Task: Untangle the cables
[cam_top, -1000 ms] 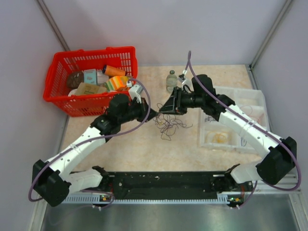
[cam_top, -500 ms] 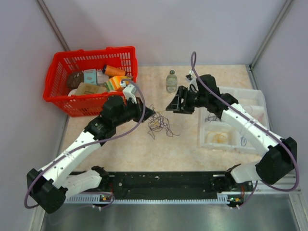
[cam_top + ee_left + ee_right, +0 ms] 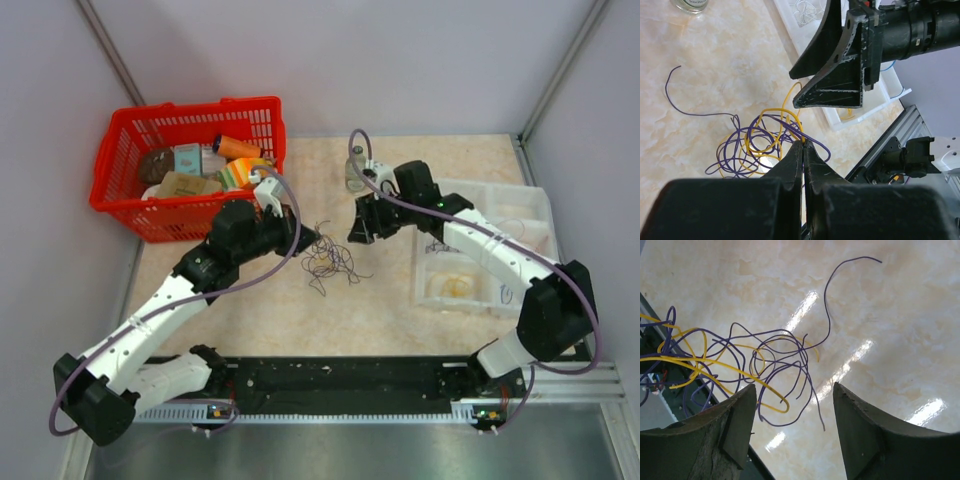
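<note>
The cables (image 3: 330,262) are a loose tangle of thin purple and yellow wires hanging above the marble table between the arms. In the left wrist view the cables (image 3: 760,145) lie just past my fingertips. My left gripper (image 3: 312,240) is shut on strands at the tangle's left edge, and its tip (image 3: 803,143) pinches purple and yellow wire. My right gripper (image 3: 358,232) hovers just right of the tangle, open and empty. In the right wrist view the right gripper (image 3: 795,392) has wide jaws beside the cables (image 3: 740,365).
A red basket (image 3: 120,150) with several items stands at the back left. A small glass bottle (image 3: 355,168) stands behind the tangle. A white compartment tray (image 3: 530,215) with a few wires lies on the right. The black base rail (image 3: 340,378) runs along the near edge.
My right gripper let go of the tangle, drew back to the right, then came lower and turned down beside it. My left gripper pulled the tangle slightly left.
</note>
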Robot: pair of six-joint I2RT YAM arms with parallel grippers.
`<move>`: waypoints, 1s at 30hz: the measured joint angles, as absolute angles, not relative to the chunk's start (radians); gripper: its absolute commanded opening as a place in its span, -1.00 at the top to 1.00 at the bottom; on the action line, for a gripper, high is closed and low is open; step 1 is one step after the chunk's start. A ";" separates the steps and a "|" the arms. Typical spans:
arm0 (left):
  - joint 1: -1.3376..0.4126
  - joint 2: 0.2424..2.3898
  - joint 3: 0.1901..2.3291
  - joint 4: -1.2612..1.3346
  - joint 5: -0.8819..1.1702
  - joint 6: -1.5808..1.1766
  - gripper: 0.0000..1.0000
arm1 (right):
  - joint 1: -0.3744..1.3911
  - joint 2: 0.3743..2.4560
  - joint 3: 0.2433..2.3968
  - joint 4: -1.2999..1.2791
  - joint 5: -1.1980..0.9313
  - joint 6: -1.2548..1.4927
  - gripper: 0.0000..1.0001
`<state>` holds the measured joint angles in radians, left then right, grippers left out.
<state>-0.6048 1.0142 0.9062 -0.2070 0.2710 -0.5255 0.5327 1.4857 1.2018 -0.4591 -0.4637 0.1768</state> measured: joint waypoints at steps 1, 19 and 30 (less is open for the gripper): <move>-0.605 1.013 0.906 -0.209 0.271 -0.525 1.00 | 0.537 1.493 1.197 -0.438 -0.458 0.171 -0.19; -0.557 0.982 0.924 -0.461 0.002 -0.517 0.34 | 0.696 1.251 1.388 -0.507 -0.193 0.232 1.00; -0.535 0.839 0.849 -0.377 0.139 -0.490 -0.79 | 0.697 1.315 1.795 -0.528 -0.256 0.398 1.00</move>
